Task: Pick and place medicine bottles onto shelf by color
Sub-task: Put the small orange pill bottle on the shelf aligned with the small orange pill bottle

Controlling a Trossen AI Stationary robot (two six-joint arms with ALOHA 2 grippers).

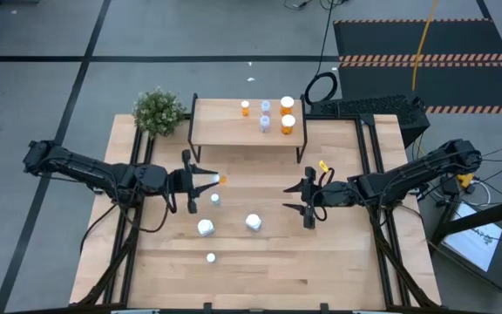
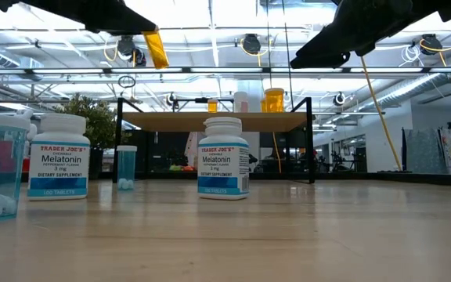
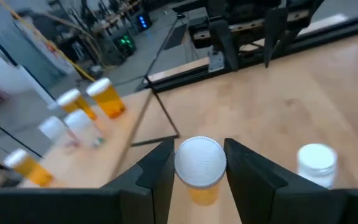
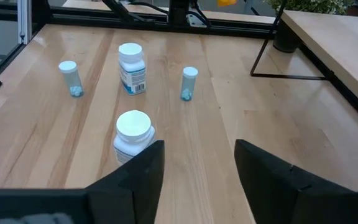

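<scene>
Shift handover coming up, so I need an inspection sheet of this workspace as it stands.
Surface: light wooden tabletop, bare at the near edge.
Job's things: five white-capped bottles on the low light-wood shelf; two white melatonin bottles and two slim pale-blue vials on the table.
Clutter: small green potted plant.
Grippers: left end effector shut on a small orange white-capped bottle, raised; right end effector open, empty.
Cables: black coil behind the shelf.
Surroundings: grey floor, striped mat.
</scene>
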